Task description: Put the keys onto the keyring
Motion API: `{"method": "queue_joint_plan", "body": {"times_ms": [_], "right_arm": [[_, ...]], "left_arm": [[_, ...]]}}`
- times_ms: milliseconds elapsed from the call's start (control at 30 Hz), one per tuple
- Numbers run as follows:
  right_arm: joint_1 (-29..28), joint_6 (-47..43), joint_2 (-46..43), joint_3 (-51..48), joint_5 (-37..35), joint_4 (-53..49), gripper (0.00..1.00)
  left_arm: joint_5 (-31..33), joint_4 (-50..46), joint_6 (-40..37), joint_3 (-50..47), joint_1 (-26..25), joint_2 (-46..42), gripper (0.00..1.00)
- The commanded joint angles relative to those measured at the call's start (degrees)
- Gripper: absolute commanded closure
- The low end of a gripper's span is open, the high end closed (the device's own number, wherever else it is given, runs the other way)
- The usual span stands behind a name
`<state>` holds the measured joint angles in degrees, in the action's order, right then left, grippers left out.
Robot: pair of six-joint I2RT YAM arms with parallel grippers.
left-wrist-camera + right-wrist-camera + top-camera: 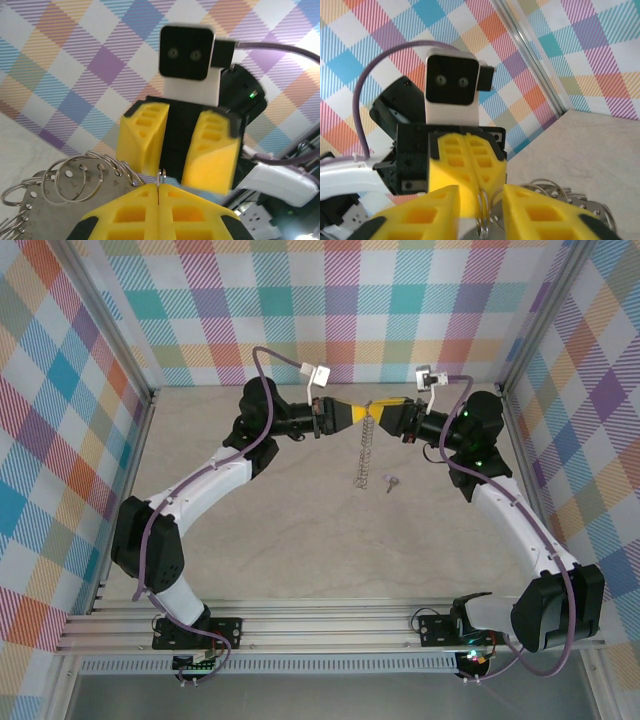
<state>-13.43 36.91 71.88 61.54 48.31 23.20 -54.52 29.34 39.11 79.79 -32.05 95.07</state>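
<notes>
**Figure: Two hands meeting at the top loop of a hanging keyring**

The left hand (362,412) is clenched. In the left wrist view its two yellow fingers (125,217) press flat against each other, and a thin wire loop of the keyring (75,182) rises out of the seam between them. The left hand therefore grasps the keyring by that loop.

The right hand (382,412) faces it tip to tip and is released. In the right wrist view its yellow fingers (545,215) stand apart, one on each side of the same wire loop. Whether either pad touches the wire cannot be told.

In the top view the two hands meet above the far middle of the desk (280,540). The keyring hangs from their meeting point as a narrow silvery strand running toward the near side. The wrist views show it as a bunch of round wire rings threaded through flat grey metal pieces with small holes.

The key (390,482) lies alone on the desk. It is small and grey with a pale purple head, and it sits just beside the lower end of the hanging strand, on the right arm's side and apart from both hands.

Plaid walls (340,300) enclose the desk on three sides.
</notes>
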Motion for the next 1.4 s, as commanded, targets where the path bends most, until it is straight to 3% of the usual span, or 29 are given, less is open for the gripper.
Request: {"method": "queue_joint_plan", "body": {"times_ms": [0, 267, 400, 600, 867, 1100, 1267, 1367], "right_arm": [[1.94, -0.26, -3.72, -0.86, -1.89, -0.66, 0.60], [5.25, -3.74, -10.18, -4.07, -1.14, -8.94, 0.59], [5.35, -3.22, -10.47, -4.41, 3.08, -8.87, 0.60], [5.34, 0.12, -9.27, -3.84, 7.93, -4.83, 0.62], [4.92, 3.61, -7.55, -3.00, 10.74, -0.47, 0.67], [4.25, 3.18, -6.75, -3.86, 8.95, -0.34, 0.68], [4.37, 1.45, -7.44, -4.63, 3.62, -3.83, 0.67], [4.39, 0.65, -7.97, -5.52, -1.65, -6.84, 0.66]], "left_arm": [[-1.18, -9.72, -11.76, 4.07, -0.73, -3.02, 1.00], [-4.29, -37.37, -37.81, 16.63, -0.55, -1.01, 1.00], [-5.76, -50.35, -47.73, 23.59, -0.26, 1.50, 1.00], [-6.81, -56.09, -56.10, 27.52, -0.03, 2.64, 1.00], [-6.50, -56.48, -59.36, 27.61, 0.41, 2.22, 1.00], [-5.20, -56.41, -59.79, 27.53, 0.41, 2.03, 1.00], [-2.47, -51.92, -55.43, 25.67, 0.50, 1.47, 1.00], [2.08, -41.40, -48.39, 19.41, 0.83, -0.78, 1.00]]}}
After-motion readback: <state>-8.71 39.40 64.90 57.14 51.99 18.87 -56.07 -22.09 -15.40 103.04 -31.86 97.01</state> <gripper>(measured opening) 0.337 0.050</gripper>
